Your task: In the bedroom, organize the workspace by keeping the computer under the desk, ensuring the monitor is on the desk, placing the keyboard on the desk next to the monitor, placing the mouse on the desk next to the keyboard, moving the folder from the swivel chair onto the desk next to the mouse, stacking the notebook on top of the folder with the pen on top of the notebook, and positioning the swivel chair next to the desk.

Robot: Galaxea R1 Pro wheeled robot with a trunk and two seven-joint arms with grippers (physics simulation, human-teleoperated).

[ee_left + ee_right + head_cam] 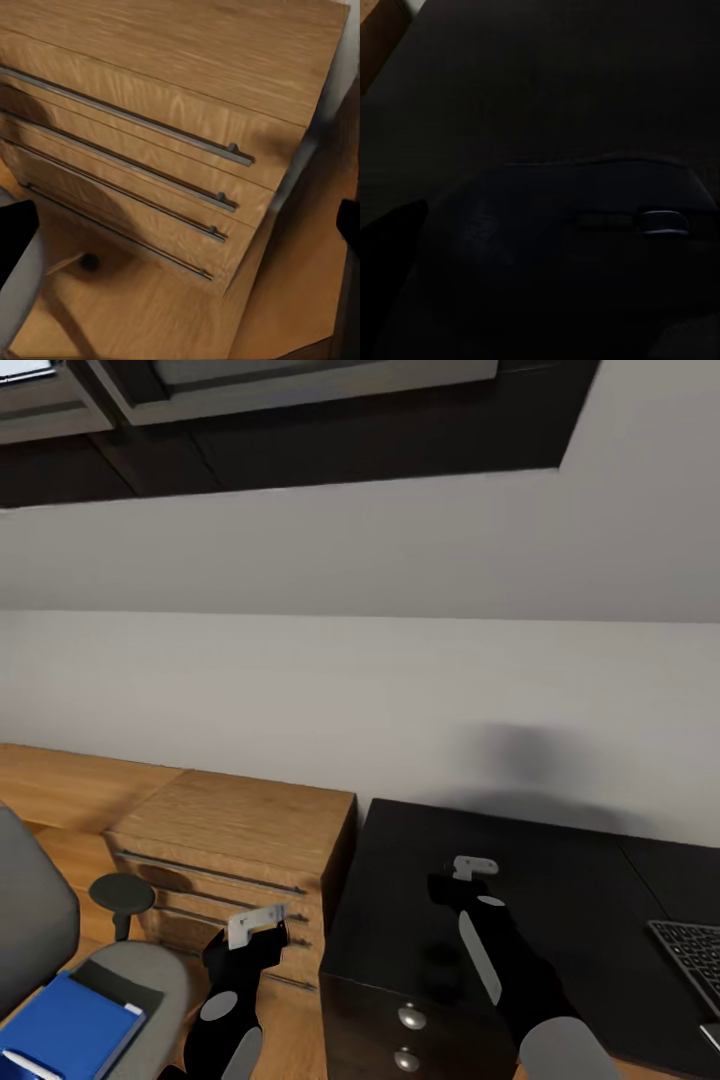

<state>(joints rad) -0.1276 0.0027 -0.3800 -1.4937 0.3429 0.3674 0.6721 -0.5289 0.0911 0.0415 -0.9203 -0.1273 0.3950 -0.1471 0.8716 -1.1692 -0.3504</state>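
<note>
The white wall (pixel 360 690) and sloped ceiling take up most of what I see from here, with the glossy black bench (pixel 520 880) pushed against the wall at the right and a light wooden dresser (pixel 240 830) just beside its left end. The bench's drawer pedestal (pixel 400 1020) faces the robot, two round silver knobs showing. Low at the left stands the chair (pixel 60 950), grey seat and back, one black armrest turned toward the dresser; the blue folder (pixel 70 1030) lies flat on its seat, a pale sliver resting on its near corner, perhaps the pen, though it is too small to tell. At the far right edge of the bench sits a corner of the keyboard (pixel 690 950). The right arm reaches over the bench top, its gripper (pixel 472 867) hanging low above the bare black surface; its wrist camera shows a dark rounded shape with a small wheel close beneath, which I take to be the mouse (pixel 585 247), probably being set down or carried toward the keyboard. Whether those fingers are clamped on it I cannot tell, the picture being so dark. The left gripper (pixel 255 925) hovers between chair and dresser, pointed at the dresser's drawer fronts, likely waiting its turn for the folder; its fingers I cannot judge either.
</note>
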